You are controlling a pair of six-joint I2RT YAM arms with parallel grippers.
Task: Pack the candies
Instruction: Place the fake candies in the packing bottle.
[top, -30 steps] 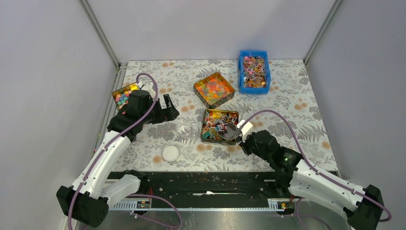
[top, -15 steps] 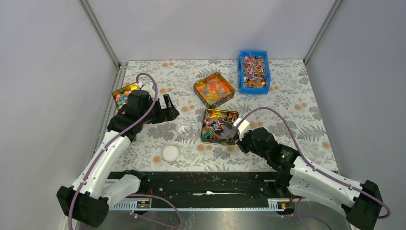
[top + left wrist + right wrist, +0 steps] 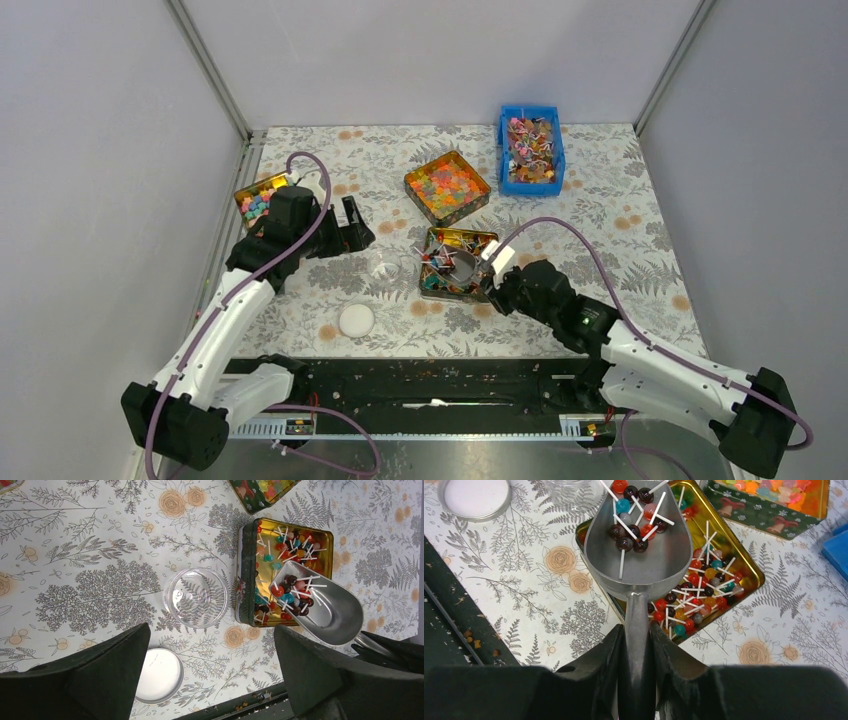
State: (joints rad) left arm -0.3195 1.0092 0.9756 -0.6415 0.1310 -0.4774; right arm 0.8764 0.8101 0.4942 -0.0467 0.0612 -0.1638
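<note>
Near the middle of the table [image 3: 620, 200], toward its near edge, my right gripper [image 3: 636, 640] is clamped tight on the handle of a metal scoop [image 3: 639, 555]. The scoop's bowl hangs over the gold tin [image 3: 247, 575], mouth pointing toward the left edge. A small heap of candies [image 3: 634, 517], round sweets on pale sticks, lies at the front of the bowl. Many more of them cover the floor of the tin beneath it.

Just beside the tin, on its left, stands a clear jar [image 3: 196, 597] with its mouth open. I can see no candy in it; the tablecloth pattern shows straight through. Its white lid [image 3: 159, 674] lies flat closer to the near edge, apart from the jar.

My left gripper [image 3: 212, 650] hovers over the left half of the table with its jaws spread as wide as they go, holding nothing. It looks down on jar, lid and tin.

By my reading the packing has barely begun: one scoopful is loaded and none is delivered. What remains is to carry the scoop the short way to the jar, tip it in without spilling over the narrow rim, repeat if more is wanted, and fit the lid.
</note>
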